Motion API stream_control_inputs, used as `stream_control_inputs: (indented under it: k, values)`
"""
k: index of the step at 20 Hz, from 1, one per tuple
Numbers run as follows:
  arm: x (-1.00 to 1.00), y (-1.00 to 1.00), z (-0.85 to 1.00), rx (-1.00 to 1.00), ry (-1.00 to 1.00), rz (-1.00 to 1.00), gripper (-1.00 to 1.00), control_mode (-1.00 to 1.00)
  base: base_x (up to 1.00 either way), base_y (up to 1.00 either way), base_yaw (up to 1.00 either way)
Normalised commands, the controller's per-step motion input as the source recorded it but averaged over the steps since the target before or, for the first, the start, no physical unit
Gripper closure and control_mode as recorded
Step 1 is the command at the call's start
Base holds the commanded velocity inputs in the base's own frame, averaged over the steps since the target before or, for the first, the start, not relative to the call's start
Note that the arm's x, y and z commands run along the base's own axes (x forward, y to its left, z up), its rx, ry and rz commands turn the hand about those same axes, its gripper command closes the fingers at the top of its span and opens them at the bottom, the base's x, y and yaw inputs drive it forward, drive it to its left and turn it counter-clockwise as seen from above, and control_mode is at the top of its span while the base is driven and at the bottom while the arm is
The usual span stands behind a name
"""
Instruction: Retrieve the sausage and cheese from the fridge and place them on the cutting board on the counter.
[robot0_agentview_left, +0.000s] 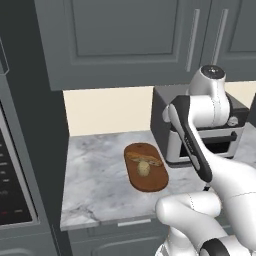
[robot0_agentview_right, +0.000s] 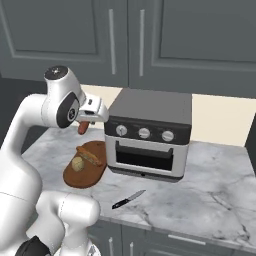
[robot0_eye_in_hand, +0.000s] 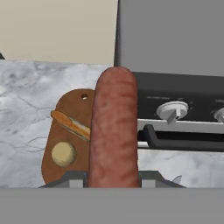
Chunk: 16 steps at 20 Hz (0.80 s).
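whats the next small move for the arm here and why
Probably lower the end effector toward the cutting board and a little toward the arm's side. It is shut on the sausage, which hangs above the counter near the board's far end, beside the toaster oven. The board already carries a pale round lump and a bread-like piece, so aim for bare wood.

counter: white-grey veined marble worktop
cutting board: flat on worktop, just left of toaster oven, nearer back wall than front edge
toaster oven: toward the back edge
knife: near front edge, before the oven
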Motion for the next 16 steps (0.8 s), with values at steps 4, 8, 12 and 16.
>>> stream_control_inputs:
  k: [4, 8, 12, 16]
  values:
    - [0.00, 0.00, 0.00, 0.00, 0.00, 0.00, 1.00, 1.00, 0.53, 0.22, 0.00]
    - [0.00, 0.00, 0.00, 0.00, 0.00, 0.00, 1.00, 1.00, 0.18, 0.14, 0.00]
    - [0.00, 0.00, 0.00, 0.00, 0.00, 0.00, 1.00, 1.00, 0.00, 0.01, 0.00]
    - [0.00, 0.00, 0.00, 0.00, 0.00, 0.00, 1.00, 1.00, 0.00, 0.00, 0.00]
